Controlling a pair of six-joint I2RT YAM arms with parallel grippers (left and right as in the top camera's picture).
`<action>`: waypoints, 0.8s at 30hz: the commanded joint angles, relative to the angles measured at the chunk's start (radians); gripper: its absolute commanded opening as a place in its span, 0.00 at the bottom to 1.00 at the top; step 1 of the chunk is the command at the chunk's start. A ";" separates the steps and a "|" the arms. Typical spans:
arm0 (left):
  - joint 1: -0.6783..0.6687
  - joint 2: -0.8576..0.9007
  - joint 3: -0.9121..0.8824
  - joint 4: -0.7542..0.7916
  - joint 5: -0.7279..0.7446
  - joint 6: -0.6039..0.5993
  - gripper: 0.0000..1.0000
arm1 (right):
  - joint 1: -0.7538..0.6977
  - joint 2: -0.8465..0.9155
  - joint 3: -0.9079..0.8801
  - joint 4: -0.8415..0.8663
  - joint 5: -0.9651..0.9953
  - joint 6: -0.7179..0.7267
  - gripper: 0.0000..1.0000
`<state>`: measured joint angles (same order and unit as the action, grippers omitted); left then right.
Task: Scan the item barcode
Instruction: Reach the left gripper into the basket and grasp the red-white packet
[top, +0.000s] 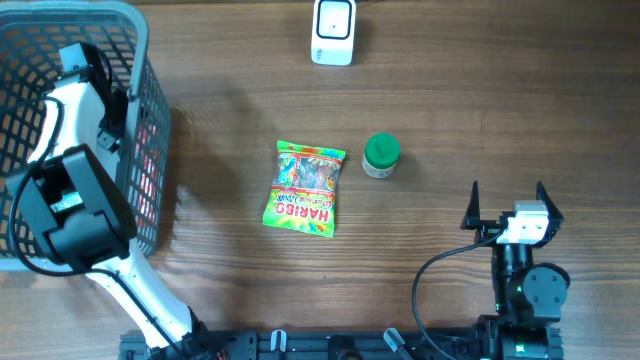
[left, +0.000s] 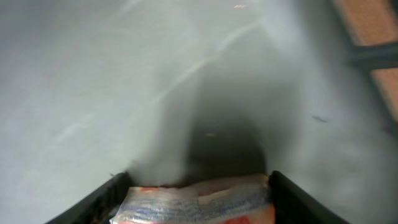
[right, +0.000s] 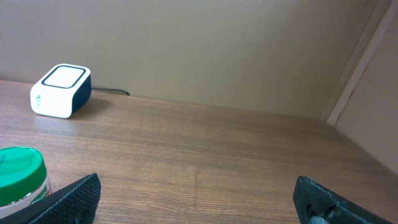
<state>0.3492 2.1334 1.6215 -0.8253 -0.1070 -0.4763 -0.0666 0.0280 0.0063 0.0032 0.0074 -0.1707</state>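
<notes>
Left gripper (left: 200, 182) inside basket (top: 155, 150), bench's left edge. Its fingers flank a packet (left: 193, 202) — grip cannot be told. Right gripper (top: 506, 192) — jaws apart — near right corner.

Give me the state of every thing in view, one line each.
Haribo bag, lying flat on the table, label up.
Green-lidded jar, upright, lid on.
Scanner, at the table's far edge, untouched.
Basket, left arm reaching into it.
Left gripper, jaws either side of a packet; grip unclear.
Right gripper, open, empty.
</notes>
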 joint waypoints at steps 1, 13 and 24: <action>0.031 -0.077 0.000 -0.042 -0.142 0.002 0.71 | 0.003 -0.003 -0.001 0.003 -0.008 -0.011 1.00; 0.051 -0.149 0.000 -0.179 0.040 -0.043 1.00 | 0.003 -0.003 -0.001 0.003 -0.008 -0.011 1.00; 0.049 -0.086 -0.001 -0.186 0.040 -0.056 1.00 | 0.003 -0.003 -0.001 0.003 -0.008 -0.011 1.00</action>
<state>0.4011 1.9972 1.6215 -1.0138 -0.0795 -0.5140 -0.0666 0.0280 0.0063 0.0032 0.0074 -0.1707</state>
